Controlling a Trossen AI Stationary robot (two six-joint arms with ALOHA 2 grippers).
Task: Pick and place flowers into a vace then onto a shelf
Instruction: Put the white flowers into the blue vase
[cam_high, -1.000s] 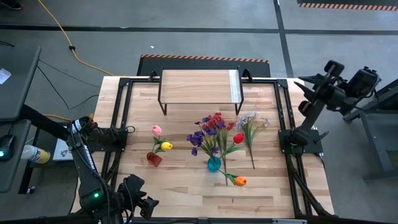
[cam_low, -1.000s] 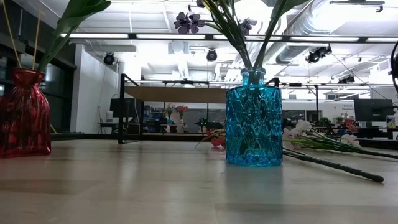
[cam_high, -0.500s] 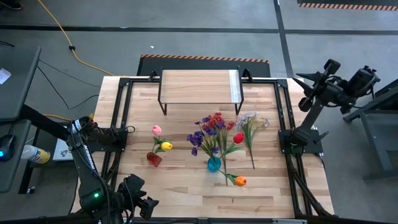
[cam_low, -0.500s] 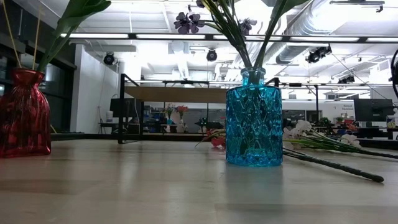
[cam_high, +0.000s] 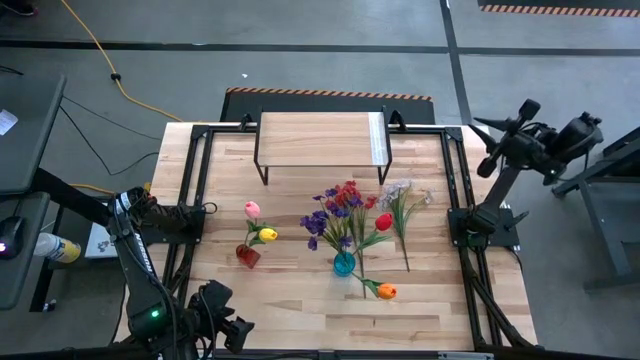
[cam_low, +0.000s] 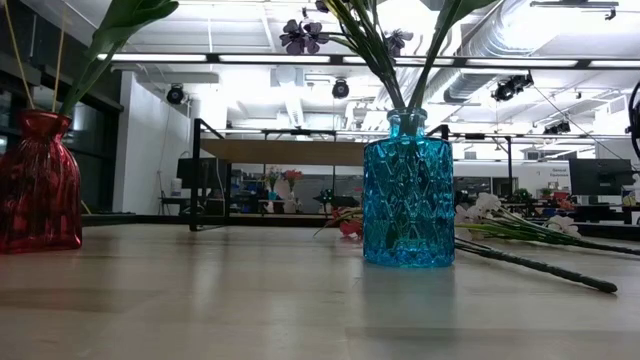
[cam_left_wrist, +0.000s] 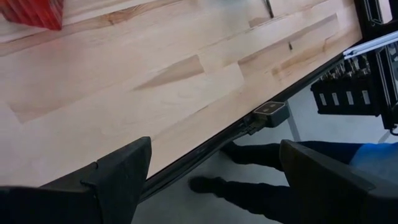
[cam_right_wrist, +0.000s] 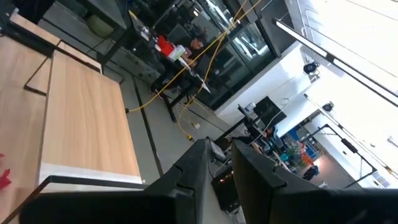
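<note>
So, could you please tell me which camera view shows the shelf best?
The high view: the shelf shows whole. The low view catches it edge-on behind the blue vase; the right wrist view shows its top; the left wrist view misses it.

Glossy faceted blue glass vase (cam_low: 408, 194) on the matt, smooth wooden table (cam_low: 250, 300).

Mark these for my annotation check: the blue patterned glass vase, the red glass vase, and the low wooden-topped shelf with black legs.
Blue patterned glass vase (cam_low: 407, 205): low view, middle of its body.
Red glass vase (cam_low: 38, 190): low view, middle of its body.
Low wooden-topped shelf with black legs (cam_high: 315, 138): high view, bare centre of its top.
</note>
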